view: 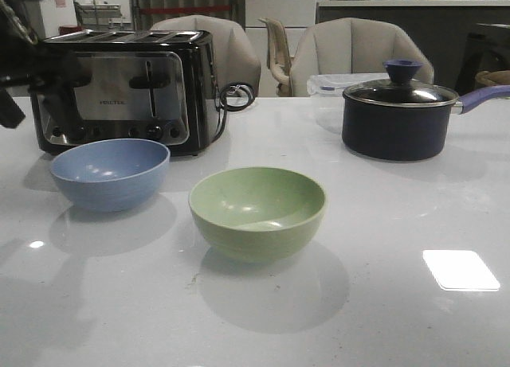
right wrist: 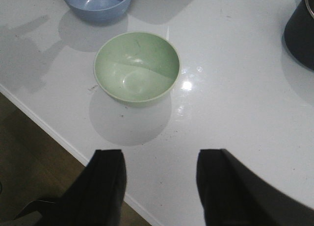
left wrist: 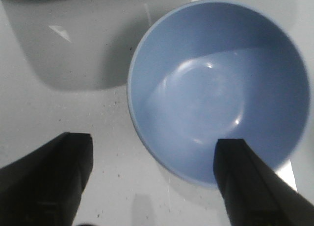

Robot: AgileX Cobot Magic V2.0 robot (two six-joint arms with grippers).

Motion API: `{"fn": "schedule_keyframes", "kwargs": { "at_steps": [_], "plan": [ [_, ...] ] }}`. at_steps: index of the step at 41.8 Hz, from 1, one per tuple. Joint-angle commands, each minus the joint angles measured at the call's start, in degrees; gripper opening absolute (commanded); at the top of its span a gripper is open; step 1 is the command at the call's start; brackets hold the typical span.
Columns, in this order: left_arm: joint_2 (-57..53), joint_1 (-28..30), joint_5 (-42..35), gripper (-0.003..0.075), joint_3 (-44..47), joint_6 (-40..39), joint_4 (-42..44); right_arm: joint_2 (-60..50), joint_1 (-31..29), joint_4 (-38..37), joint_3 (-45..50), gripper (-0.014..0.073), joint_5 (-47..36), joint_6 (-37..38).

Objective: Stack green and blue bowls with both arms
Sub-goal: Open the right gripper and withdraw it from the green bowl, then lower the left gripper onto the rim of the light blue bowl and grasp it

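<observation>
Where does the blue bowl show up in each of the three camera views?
Front view: the blue bowl sits left of centre, before the toaster.
Left wrist view: it fills the upper right, close above the open left gripper.
Right wrist view: only part shows at the upper edge.
Shared landmark: the green bowl in front and right wrist views.

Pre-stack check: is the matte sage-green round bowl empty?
Empty. The matte sage-green round bowl stands upright; its bare inside shows only glare.
</observation>
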Motion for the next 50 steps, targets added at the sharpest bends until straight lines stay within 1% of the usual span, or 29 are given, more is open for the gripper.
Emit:
{"fn": "schedule_keyframes", "kwargs": {
  "at_steps": [1,7,12,14,16,27,30,34,38,45,50],
  "plan": [
    [3.09,0.14,-2.81,0.0561,-5.67,-0.05,-0.48,-0.29,-0.13,0.46,-1.63,0.0442,-3.46,-0.67],
    [8.87,0.14,-3.25,0.0561,-10.54,-0.05,-0.48,-0.29,-0.13,0.46,-1.63,0.0442,-3.46,-0.67],
    [11.01,0.14,-4.58,0.0559,-12.17,-0.05,-0.48,-0.29,-0.13,0.46,-1.63,0.0442,-3.46,-0.67],
    [11.32,0.14,-4.96,0.0546,-12.17,-0.05,-0.48,-0.29,-0.13,0.46,-1.63,0.0442,-3.46,-0.67],
    [11.56,0.14,-5.08,0.051,-12.17,-0.05,-0.48,-0.29,-0.13,0.46,-1.63,0.0442,-3.46,-0.67],
    [11.63,0.14,-1.37,0.0227,-12.17,-0.05,-0.11,-0.29,-0.13,0.46,-1.63,0.0442,-3.46,-0.67],
    [11.63,0.14,-0.45,0.0163,-12.17,-0.05,0.54,-0.29,-0.13,0.46,-1.63,0.0442,-3.46,-0.67],
    [11.63,0.14,1.98,0.0097,-13.22,-0.05,1.79,-0.29,-0.13,0.46,-1.63,0.0442,-3.46,-0.67],
    [11.3,0.14,5.87,0.0099,-15.69,-0.05,2.32,-0.29,-0.13,0.46,-1.63,0.0442,-3.46,-0.67],
    [8.89,0.02,13.41,0.0098,-23.01,-0.05,1.66,-0.29,-0.13,0.46,-1.63,0.0442,-3.46,-0.67],
    [6.74,-1.72,18.22,0.0098,-28.09,2.66,-1.01,-0.29,-0.13,0.46,-1.63,0.0442,-3.46,-0.67]
  ]
}}
